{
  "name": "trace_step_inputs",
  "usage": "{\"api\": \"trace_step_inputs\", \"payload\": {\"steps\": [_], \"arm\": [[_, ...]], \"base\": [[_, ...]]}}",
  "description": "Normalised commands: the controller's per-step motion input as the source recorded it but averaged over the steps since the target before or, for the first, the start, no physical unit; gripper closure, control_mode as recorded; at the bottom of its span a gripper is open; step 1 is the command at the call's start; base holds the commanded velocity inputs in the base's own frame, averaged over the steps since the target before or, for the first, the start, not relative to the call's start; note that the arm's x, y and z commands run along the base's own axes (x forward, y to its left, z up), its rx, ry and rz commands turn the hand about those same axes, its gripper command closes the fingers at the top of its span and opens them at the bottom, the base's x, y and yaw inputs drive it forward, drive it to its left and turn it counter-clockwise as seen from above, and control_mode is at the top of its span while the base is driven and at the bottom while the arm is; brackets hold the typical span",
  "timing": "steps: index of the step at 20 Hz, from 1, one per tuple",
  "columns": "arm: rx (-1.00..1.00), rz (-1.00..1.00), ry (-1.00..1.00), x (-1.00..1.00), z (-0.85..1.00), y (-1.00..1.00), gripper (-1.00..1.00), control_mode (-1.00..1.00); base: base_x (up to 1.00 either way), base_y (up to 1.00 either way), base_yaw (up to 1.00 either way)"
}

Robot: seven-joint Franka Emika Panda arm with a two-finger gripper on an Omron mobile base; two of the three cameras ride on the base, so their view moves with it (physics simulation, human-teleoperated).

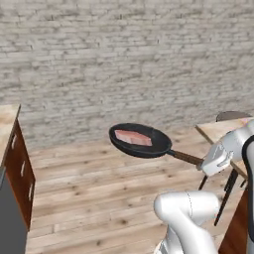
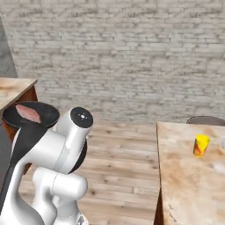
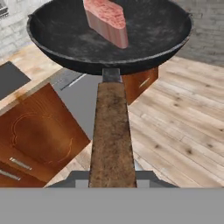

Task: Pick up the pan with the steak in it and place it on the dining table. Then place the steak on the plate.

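The black pan (image 1: 144, 144) hangs level in mid-air over the wooden floor, with the pink steak (image 1: 133, 137) lying in it. My gripper (image 1: 205, 163) is shut on the far end of the pan's brown handle (image 1: 186, 158). In the hand view the handle (image 3: 111, 131) runs up from the bottom to the pan (image 3: 65, 39), where the steak (image 3: 107, 19) sits. The right base view has pan (image 2: 46, 113) and steak (image 2: 27, 113) at far left, behind my arm. The dining table (image 2: 189, 176) lies to the right, apart from the pan. A pale sliver at that view's right border is too small to name as the plate.
A yellow cup (image 2: 201, 145) stands on the dining table. A dark stool seat (image 2: 206, 120) is behind the table's far end. A wall counter with wood drawers (image 1: 17, 163) stands at left. The brick wall (image 1: 124, 59) closes the back, with open floor in between.
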Motion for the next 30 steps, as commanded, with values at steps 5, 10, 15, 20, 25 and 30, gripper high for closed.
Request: {"api": "trace_step_inputs", "payload": {"steps": [5, 10, 15, 20, 25, 30], "arm": [[0.0, 0.0, 0.0, 0.0, 0.0, 0.0, 1.0, 1.0], [0.0, 0.0, 0.0, 0.0, 0.0, 0.0, 1.0, 1.0], [0.0, 0.0, 0.0, 0.0, 0.0, 0.0, 1.0, 1.0], [0.0, 0.0, 0.0, 0.0, 0.0, 0.0, 1.0, 1.0], [0.0, 0.0, 0.0, 0.0, 0.0, 0.0, 1.0, 1.0], [0.0, 0.0, 0.0, 0.0, 0.0, 0.0, 1.0, 1.0]], "base": [[1.0, 0.42, -0.03], [1.0, 0.35, -0.06], [1.0, 0.25, -0.1], [1.0, 0.24, -0.1], [1.0, 0.25, -0.1], [0.95, 0.33, -0.17]]}}
